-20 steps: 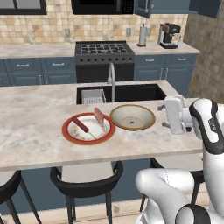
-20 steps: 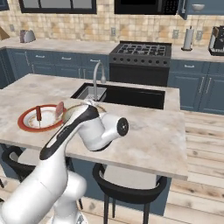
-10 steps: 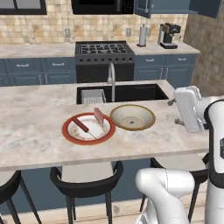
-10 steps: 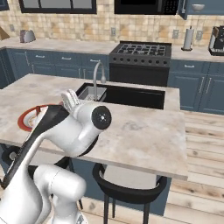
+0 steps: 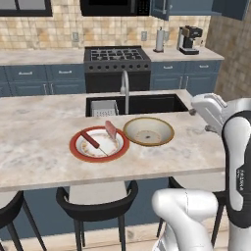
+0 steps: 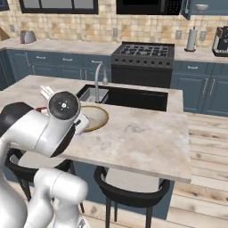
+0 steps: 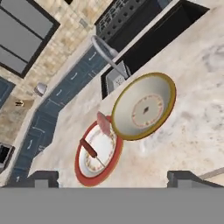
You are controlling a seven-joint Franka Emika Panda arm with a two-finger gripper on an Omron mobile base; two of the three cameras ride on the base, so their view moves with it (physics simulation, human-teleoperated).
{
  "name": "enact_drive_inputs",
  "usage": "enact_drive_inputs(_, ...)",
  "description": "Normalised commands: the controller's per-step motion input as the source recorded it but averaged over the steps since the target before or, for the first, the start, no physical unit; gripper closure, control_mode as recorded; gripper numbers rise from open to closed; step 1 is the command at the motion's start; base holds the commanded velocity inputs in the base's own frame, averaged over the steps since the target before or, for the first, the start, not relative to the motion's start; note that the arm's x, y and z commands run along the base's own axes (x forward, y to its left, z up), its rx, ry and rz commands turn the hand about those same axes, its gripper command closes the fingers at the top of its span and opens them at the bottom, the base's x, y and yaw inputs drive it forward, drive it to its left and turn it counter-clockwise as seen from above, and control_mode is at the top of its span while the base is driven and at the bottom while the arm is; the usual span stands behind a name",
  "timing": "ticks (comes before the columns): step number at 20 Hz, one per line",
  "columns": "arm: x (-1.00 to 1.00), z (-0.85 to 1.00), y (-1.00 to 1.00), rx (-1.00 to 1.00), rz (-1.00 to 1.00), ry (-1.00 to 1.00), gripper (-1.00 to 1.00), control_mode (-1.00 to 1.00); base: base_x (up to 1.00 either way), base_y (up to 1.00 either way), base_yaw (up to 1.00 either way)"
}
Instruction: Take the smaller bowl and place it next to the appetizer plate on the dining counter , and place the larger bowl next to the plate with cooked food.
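Stools (image 5: 95,196) with black backs stand nearest, tucked under the dining counter (image 5: 39,152); on its beige marble top the plate with cooked food (image 5: 99,145) carries a sausage (image 5: 91,139) and a pinkish meat piece (image 5: 111,130), and the larger bowl (image 5: 148,131) sits just beside it at three o'clock, rims touching or nearly so.

A second ago the gripper (image 7: 113,178) hung low over the counter's right end, near the bowl; since then the arm has swung up and away, and the hand now rides at the far right of the left base view, looking back down on bowl and plate; the bowl has not shifted; to my eye it has been released beside the red-rimmed plate, so that half of the task looks done.

Two dark fingertips (image 7: 41,178) stand wide apart in the hand view with nothing between them, so the jaws are open and empty.

Beyond lie the sink (image 5: 137,103) and faucet (image 5: 125,88), then the stove (image 5: 116,53), with a coffee machine (image 5: 188,39) at one o'clock.

Small dark lettering runs down the forearm in the left base view; it is too small to read.
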Motion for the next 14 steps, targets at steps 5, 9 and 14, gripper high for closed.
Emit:
enact_drive_inputs(5,-0.17,0.35,0.20,-0.49,0.00,0.02,-1.00,-1.00,0.00,0.00,0.00)
enact_drive_inputs(9,-0.27,0.46,0.54,-0.37,0.00,0.01,-1.00,-1.00,0.00,0.00,0.00)
enact_drive_inputs(14,-0.58,0.43,0.20,-0.24,0.00,-0.05,-1.00,-1.00,0.00,0.00,0.00)
